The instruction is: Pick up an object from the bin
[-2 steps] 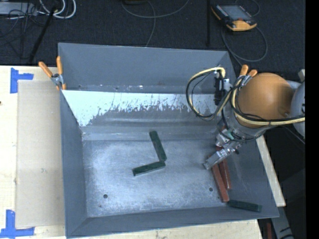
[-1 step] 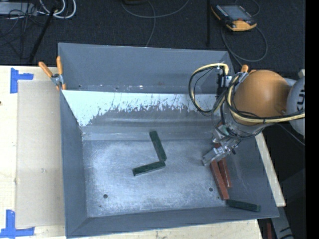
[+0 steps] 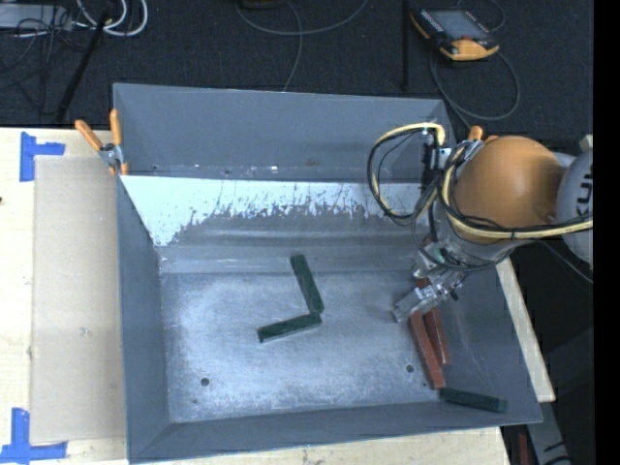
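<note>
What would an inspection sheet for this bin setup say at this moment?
Surface: grey metal bin, floor scuffed pale.
Job's things: two reddish-brown bars side by side near the right wall; two dark green bars forming an L mid-floor; a third green bar at the near right corner.
Clutter: nothing seen.
Grippers: claw over the far end of the reddish-brown bars.
Cables: yellow and black loops at the wrist beside the orange cover.
Surroundings: dark floor with cords and two orange-and-black devices.
</note>
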### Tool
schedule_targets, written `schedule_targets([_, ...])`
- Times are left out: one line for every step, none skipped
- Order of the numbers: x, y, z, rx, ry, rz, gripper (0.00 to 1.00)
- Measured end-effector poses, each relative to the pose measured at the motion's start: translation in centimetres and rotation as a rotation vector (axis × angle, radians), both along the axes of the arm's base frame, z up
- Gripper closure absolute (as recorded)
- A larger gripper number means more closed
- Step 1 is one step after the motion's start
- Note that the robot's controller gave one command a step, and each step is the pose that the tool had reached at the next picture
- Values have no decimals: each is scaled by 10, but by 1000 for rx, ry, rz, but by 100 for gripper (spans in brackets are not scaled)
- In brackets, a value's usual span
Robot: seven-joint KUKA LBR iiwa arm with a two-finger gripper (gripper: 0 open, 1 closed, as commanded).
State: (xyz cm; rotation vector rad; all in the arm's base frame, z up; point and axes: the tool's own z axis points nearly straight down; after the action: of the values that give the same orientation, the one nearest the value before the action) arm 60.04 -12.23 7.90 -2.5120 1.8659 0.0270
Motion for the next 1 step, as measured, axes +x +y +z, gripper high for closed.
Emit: schedule_targets([7,-22,38,2,-8,13,100])
